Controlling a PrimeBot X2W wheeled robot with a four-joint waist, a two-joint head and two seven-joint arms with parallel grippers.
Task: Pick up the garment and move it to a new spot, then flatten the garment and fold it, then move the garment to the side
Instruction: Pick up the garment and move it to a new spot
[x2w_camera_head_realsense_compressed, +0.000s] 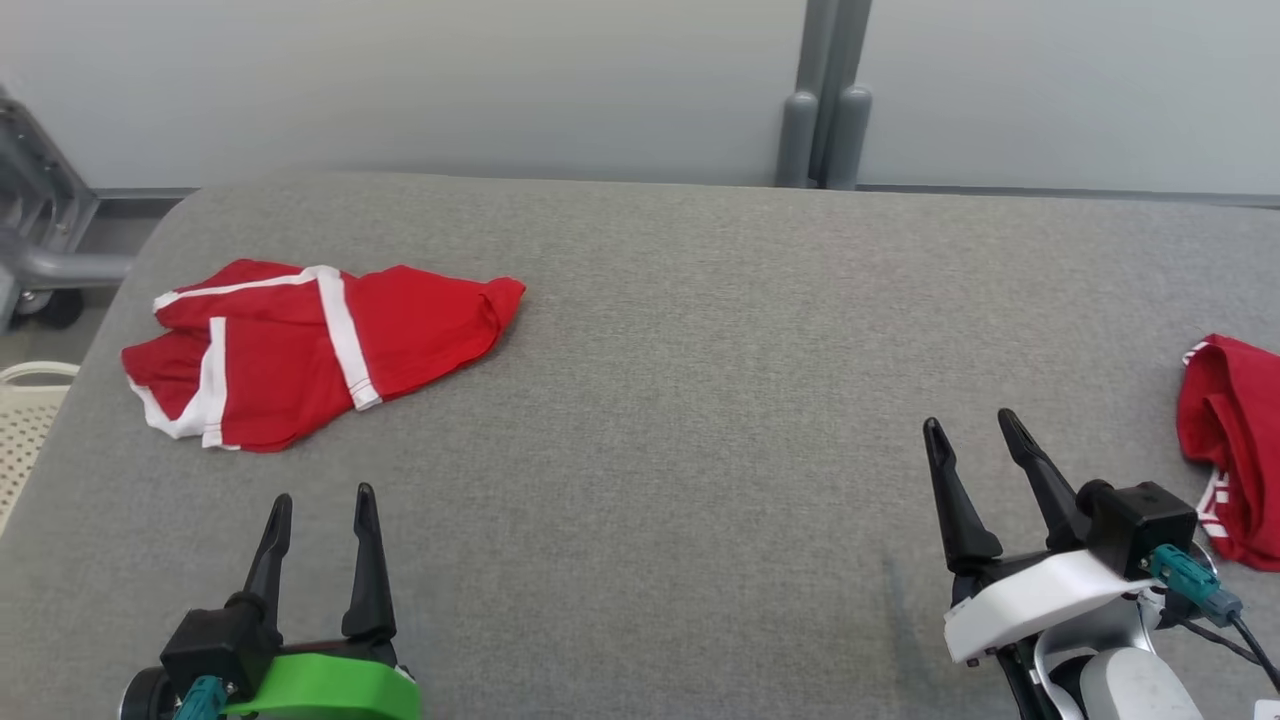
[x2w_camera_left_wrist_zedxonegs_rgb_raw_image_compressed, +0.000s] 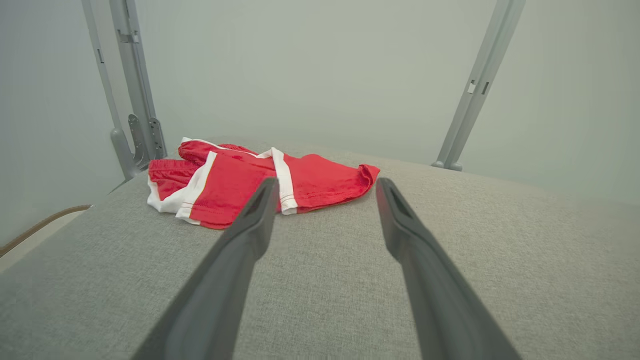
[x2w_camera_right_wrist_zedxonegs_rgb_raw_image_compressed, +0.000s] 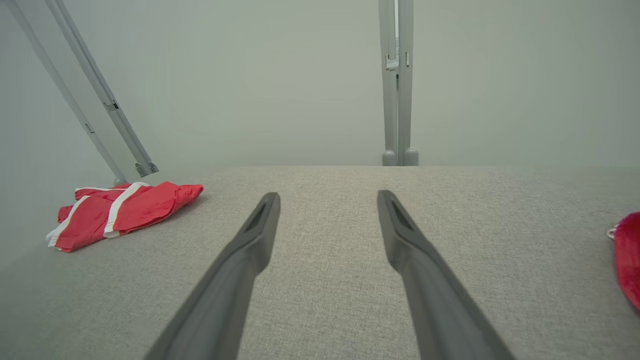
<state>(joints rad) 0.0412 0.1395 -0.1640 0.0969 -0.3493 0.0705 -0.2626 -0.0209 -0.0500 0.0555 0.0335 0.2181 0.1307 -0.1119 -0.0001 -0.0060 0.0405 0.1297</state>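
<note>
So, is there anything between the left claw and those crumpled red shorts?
No. In the head view, bare grey upholstered surface lies between the open left gripper and the red shorts.

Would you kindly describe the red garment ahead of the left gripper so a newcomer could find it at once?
On the grey fabric table, look to the far left corner, ahead of the left gripper. A red garment lies crumpled there. A broad white band crosses its middle, unlike the other red garment bunched at the table's right edge.

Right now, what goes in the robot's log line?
left pincer open | right pincer open | red garment far left, crumpled, untouched
</note>
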